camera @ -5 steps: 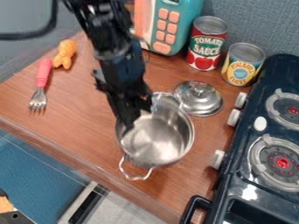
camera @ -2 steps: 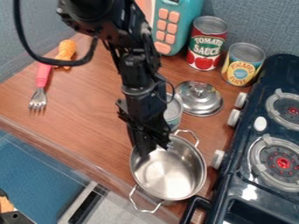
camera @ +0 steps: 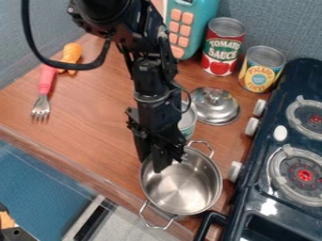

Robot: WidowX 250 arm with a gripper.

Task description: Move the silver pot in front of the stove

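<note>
Brown wood table [camera: 88, 110] sits under it all, and the silver pot [camera: 182, 188] is at its near side, just left of the stove [camera: 267, 214]. I think the pot is light, hard and a bit slippery, so its thin rim or a loop handle [camera: 155, 228] is good to grab. My gripper [camera: 154, 164] is at the pot's far left rim. It's partly open, not holding on.

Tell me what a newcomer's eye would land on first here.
Probably the big black arm, hanging from the top edge over the shiny pot, left of the dark stove. Next, perhaps, the red can near the top, beside the teal thing with orange buttons.
</note>
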